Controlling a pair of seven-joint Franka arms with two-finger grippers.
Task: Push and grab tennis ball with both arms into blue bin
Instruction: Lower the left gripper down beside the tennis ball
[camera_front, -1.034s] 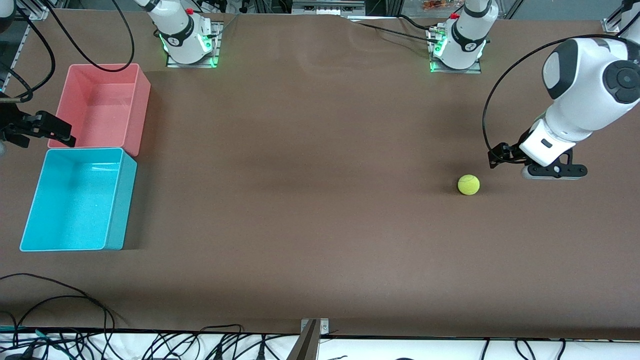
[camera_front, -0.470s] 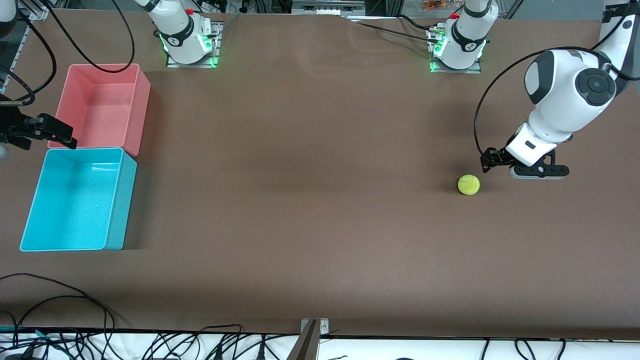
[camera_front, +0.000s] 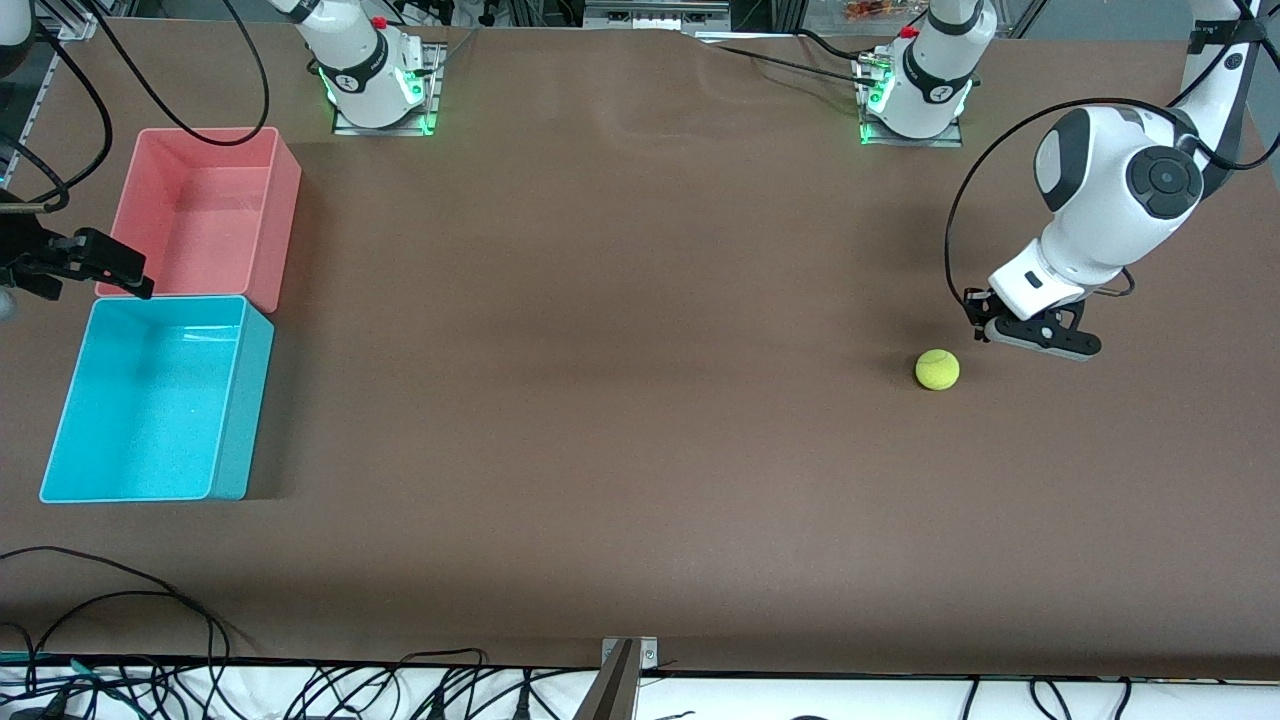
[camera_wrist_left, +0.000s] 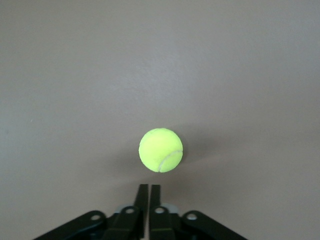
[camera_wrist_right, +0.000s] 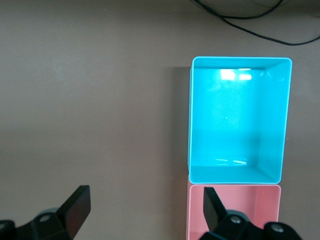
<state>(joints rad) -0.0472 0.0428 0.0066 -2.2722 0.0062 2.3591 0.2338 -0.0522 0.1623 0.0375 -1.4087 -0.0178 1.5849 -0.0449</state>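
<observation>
Since a second ago the left arm's wrist has swung in toward the tennis ball (camera_front: 937, 369), and its tool, wide apart then, has clenched; the ball itself, the bins and the right tool have kept their places.

Taking the ball as the landmark and working from the front camera's side of the table (camera_front: 620, 480) outward: the ball lies on the bare brown surface toward the left arm's end, touching nothing. Just beside it, a little farther from the camera and toward that same end, hangs the left tool (camera_front: 1035, 337), well above the table. In the left wrist view the two fingers (camera_wrist_left: 143, 202) stand pressed together with nothing between them, their tips pointing at the ball (camera_wrist_left: 160, 150) and stopping just short of it.

Well apart from the ball, at the right arm's end, the blue bin (camera_front: 60, 440) sits on the table with nothing in it. A pink bin (camera_front: 285, 190) of the same size stands farther from the camera than the blue one, their short walls touching. The right tool (camera_front: 75, 262) waits in the air by the outer edge of the two bins, near where they meet. The right wrist view shows its fingers (camera_wrist_right: 75, 207) spread wide and released, holding nothing, with the blue bin (camera_wrist_right: 239, 177) and pink bin (camera_wrist_right: 232, 186) below.
</observation>
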